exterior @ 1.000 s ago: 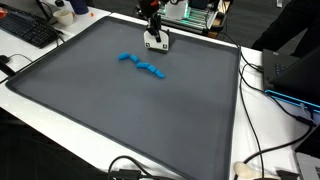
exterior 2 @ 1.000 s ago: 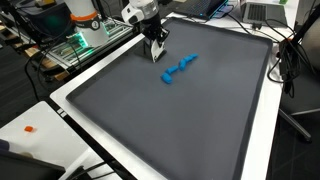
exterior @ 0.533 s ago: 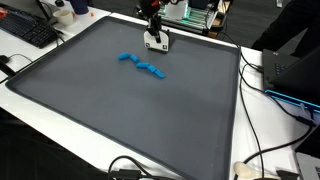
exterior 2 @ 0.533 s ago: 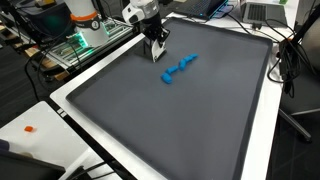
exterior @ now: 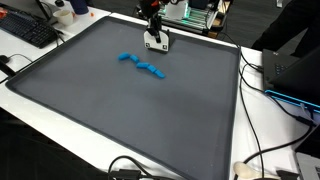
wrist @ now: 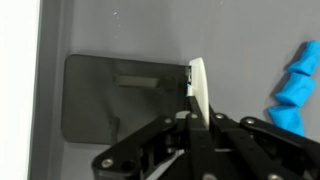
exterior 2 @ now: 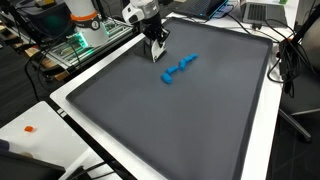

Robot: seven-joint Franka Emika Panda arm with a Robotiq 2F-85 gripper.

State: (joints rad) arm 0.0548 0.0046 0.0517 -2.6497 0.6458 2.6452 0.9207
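1. We see the gripper [wrist: 195, 125] pinching a thin white piece [wrist: 199, 88]. Its jaws are pressed onto it from both sides.
2. The white piece sticks straight out past the fingertips. Its long side runs the same way as the fingers, and we see it edge-on in the wrist view.
3. In both exterior views the gripper [exterior: 155, 44] hangs low over the grey mat [exterior: 120, 120], close to the mat's edge where the arm comes in.
4. A row of blue blocks [exterior: 142, 65] lies flat on the mat, nearer the mat's middle than the gripper is. It is near the gripper but not touching it [exterior 2: 177, 68].
5. In the wrist view the blue blocks [wrist: 297, 90] show off to one side of the jaws.
6. We think the roomy way to move is toward the mat's middle. The mat's edge is close behind the gripper.
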